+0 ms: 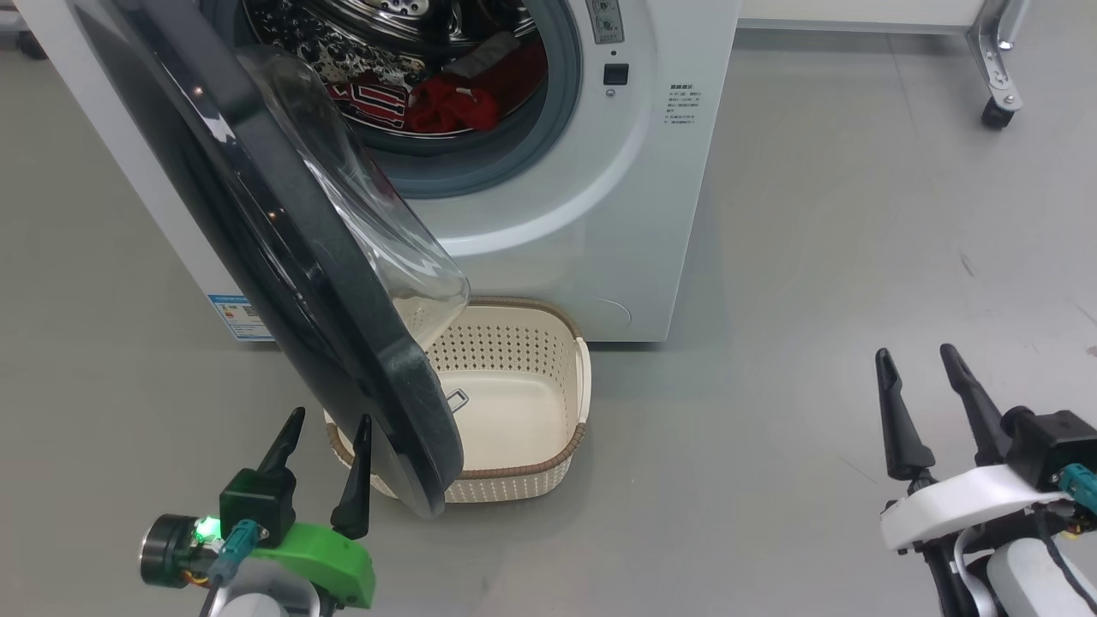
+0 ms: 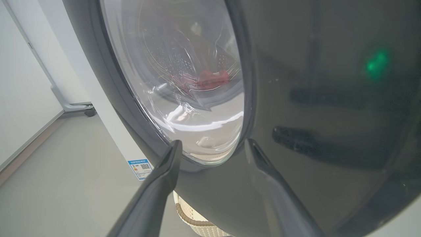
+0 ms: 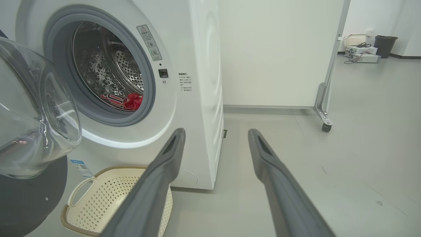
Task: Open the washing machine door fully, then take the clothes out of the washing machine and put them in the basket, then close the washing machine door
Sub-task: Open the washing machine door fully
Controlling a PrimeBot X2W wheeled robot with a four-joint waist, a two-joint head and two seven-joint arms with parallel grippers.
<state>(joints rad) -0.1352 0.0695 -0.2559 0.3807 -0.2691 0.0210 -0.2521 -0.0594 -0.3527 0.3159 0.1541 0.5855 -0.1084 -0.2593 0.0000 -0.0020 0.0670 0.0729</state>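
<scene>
A smooth grey floor runs under the white washing machine. Its washing machine door stands swung out over the cream basket, which sits just in front of the machine, and the red clothes lie low in the drum. The left gripper, fingers spread, is close by the door's lower black rim on its outer side, though contact cannot be told, and the right gripper, also spread and holding nothing, hangs well apart to the right.

Grey floor, wheeled white partition, distant black bin
</scene>
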